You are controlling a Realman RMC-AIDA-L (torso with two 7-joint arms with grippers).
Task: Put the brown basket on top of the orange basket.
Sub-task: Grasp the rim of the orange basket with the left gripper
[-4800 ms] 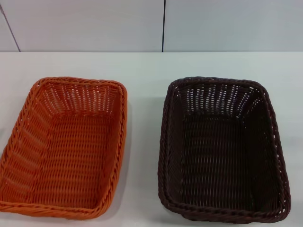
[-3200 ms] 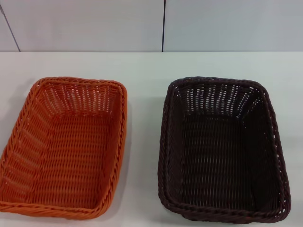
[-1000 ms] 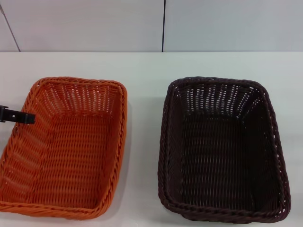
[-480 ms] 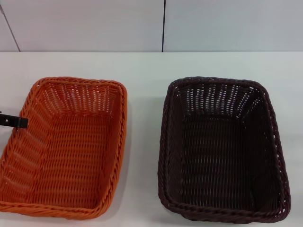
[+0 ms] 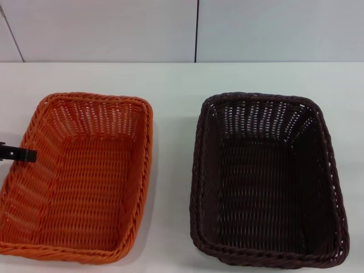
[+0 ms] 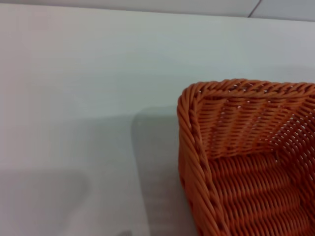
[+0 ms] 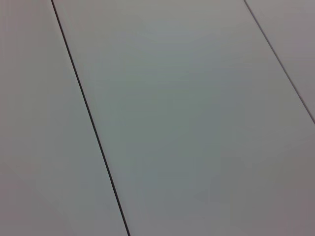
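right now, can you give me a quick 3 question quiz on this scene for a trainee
1. True or false: the rectangular dark brown woven wicker basket already sits on top of the rectangular bright orange woven wicker basket.
2. Multiple choice: where does the left gripper show in the head view? A) over the brown basket B) at the orange basket's outer left rim C) on the bare white table between the baskets
3. Fill in: both baskets hold ____.

Key
1. False; they stand side by side, apart, orange on the robot's left.
2. B
3. Nothing; both are empty.
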